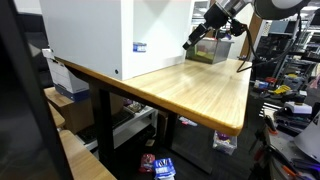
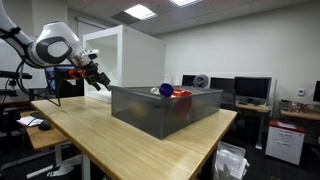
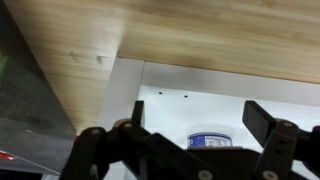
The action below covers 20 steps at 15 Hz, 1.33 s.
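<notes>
The arm [image 2: 52, 48] bends over the worktop [image 2: 90, 135], with the gripper [image 2: 99, 80] tilted downward in the air, its fingers [image 3: 270, 125] spread and empty. It hangs between the white box [image 1: 95, 35] and the grey bin [image 2: 160, 110], facing the blue-labelled can in the box.

Table [image 1: 195, 92]: light wood top w/ visible grain, rounded edge, black legs; shows in both ext. views + wrist view.
On top, one end: grey bin [image 2: 165, 110], rectangular, open-topped, sits flat near the corner.
On top, alongside: white box [image 1: 95, 35], big, upright, base flat on the wood.
Bin vs box: near; touching or not, can't tell.
</notes>
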Tool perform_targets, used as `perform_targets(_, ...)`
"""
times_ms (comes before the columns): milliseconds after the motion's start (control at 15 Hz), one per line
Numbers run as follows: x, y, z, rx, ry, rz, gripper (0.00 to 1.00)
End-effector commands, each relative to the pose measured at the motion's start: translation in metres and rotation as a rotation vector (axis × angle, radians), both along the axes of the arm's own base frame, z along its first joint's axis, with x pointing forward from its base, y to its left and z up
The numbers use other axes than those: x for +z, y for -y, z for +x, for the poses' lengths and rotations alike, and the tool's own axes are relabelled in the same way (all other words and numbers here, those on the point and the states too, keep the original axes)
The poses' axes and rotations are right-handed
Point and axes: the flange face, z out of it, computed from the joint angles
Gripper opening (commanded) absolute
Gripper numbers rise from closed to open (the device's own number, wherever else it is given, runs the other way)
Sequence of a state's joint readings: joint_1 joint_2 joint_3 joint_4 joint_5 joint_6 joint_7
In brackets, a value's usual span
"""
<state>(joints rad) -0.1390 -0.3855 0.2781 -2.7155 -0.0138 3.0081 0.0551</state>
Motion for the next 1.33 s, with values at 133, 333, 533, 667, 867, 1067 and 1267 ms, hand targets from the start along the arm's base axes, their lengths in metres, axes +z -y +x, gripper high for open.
perform_targets(133, 0.0011, -0.0004, -0.0002, 0.004, 0.001, 0.006, 1.00)
perform_targets(333, 0.0013, 0.0008, -0.0001, 0.002, 0.000, 0.009, 1.00)
perform_targets(533, 0.0014, 0.0016, 0.0000, 0.001, 0.000, 0.009, 1.00)
perform_targets(667, 0.0014, 0.0016, 0.0000, 0.001, 0.000, 0.009, 1.00)
perform_targets(867, 0.0013, 0.0016, 0.0000, 0.001, 0.000, 0.009, 1.00)
perform_targets(1067, 0.0013, 0.0016, 0.0000, 0.001, 0.000, 0.009, 1.00)
perform_targets(1267, 0.0013, 0.0016, 0.0000, 0.001, 0.000, 0.009, 1.00)
